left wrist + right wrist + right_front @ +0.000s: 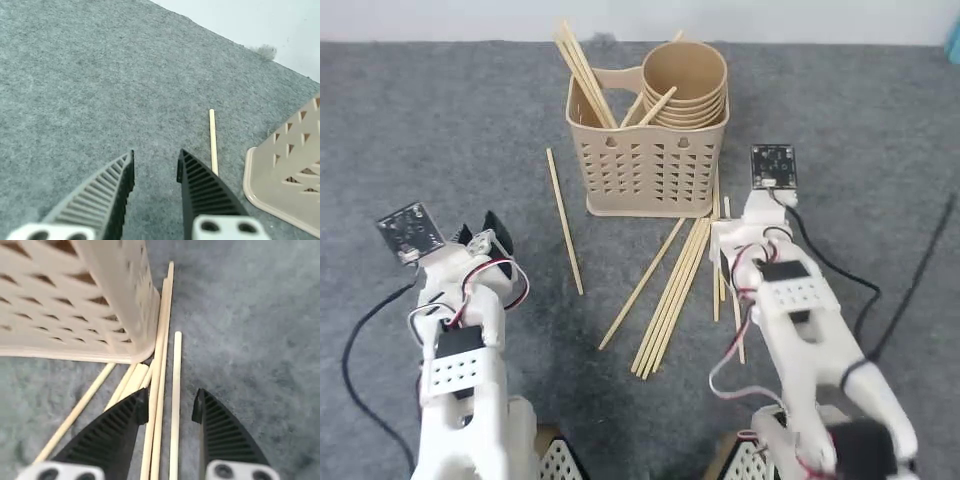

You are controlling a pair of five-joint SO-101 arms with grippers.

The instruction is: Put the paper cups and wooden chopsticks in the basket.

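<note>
The beige slotted basket (pixel 650 175) stands at the back middle of the grey mat. It holds a stack of paper cups (pixel 685 72) and several chopsticks (pixel 582 72). More wooden chopsticks lie loose in front: one alone (pixel 564 220) to the left, a bundle (pixel 672 288) in the middle. My left gripper (pixel 156 152) is open and empty above bare mat, with that lone chopstick (pixel 212 140) and the basket's corner (pixel 280 180) just beyond it. My right gripper (pixel 171 392) is open low over the mat beside the basket (pixel 75 300), its fingers either side of a chopstick (pixel 176 365).
Both arms (pixel 460 340) (pixel 800 310) sit at the front, with black cables (pixel 910 290) trailing over the mat on the outer sides. The grey mat (pixel 440 130) ends at a pale wall behind the basket.
</note>
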